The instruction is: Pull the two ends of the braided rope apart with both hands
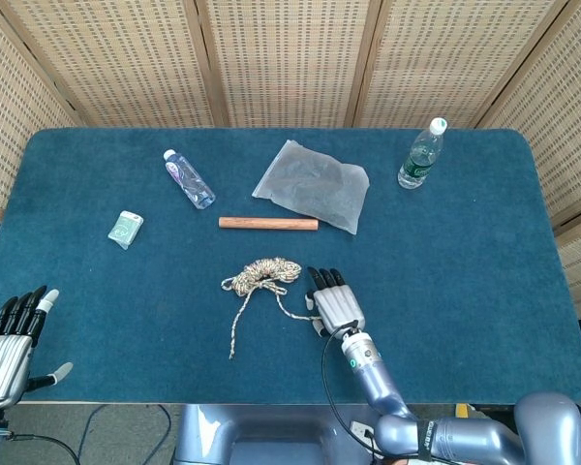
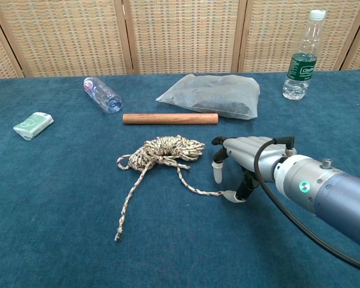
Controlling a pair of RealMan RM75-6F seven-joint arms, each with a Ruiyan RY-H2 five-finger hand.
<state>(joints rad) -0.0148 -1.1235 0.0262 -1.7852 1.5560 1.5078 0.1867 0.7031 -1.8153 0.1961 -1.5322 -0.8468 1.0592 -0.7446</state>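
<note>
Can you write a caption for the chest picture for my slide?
Right hand reaches down to one end of the braided rope.

Right hand [image 2: 243,161] at braided rope [image 2: 165,150] end

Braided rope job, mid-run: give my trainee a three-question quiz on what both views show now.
1. True or false: the left hand is touching the braided rope.
2. Which hand is at a rope end: A) left hand, B) right hand, C) both?
3. Fill in: the wooden stick lies between the rope's coil and the ____ bag.

Key:
1. False; it sits at the table's near left corner, fingers apart, holding nothing.
2. B, fingertips down at the right-hand end; whether it grips cannot be told.
3. Plastic.
</note>
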